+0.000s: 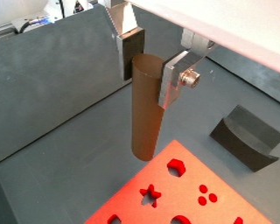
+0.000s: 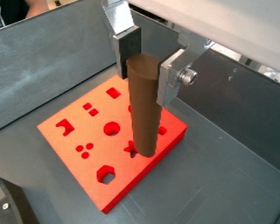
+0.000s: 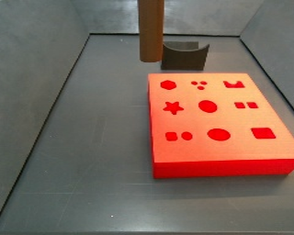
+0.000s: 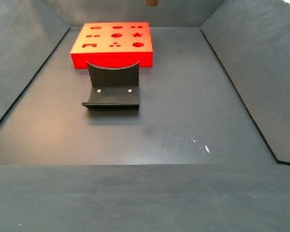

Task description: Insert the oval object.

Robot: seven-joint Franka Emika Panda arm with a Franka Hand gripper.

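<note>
My gripper (image 1: 152,63) is shut on the upper end of the oval object (image 1: 146,109), a long brown peg that hangs upright. It also shows in a wrist view (image 2: 143,105) between the silver fingers (image 2: 174,74). The red block (image 3: 217,119) with several shaped holes lies flat on the floor. In a side view the peg (image 3: 150,29) hangs above the floor just off the block's far corner, apart from it. An oval hole (image 3: 219,135) sits in the block's near row. Only the peg's lower tip (image 4: 151,3) shows in a side view; the gripper is out of both side views.
The dark fixture (image 3: 183,53) stands on the floor right behind the red block, close to the peg; it also shows in a wrist view (image 1: 248,136) and a side view (image 4: 111,86). Grey walls (image 3: 63,64) enclose the floor on all sides.
</note>
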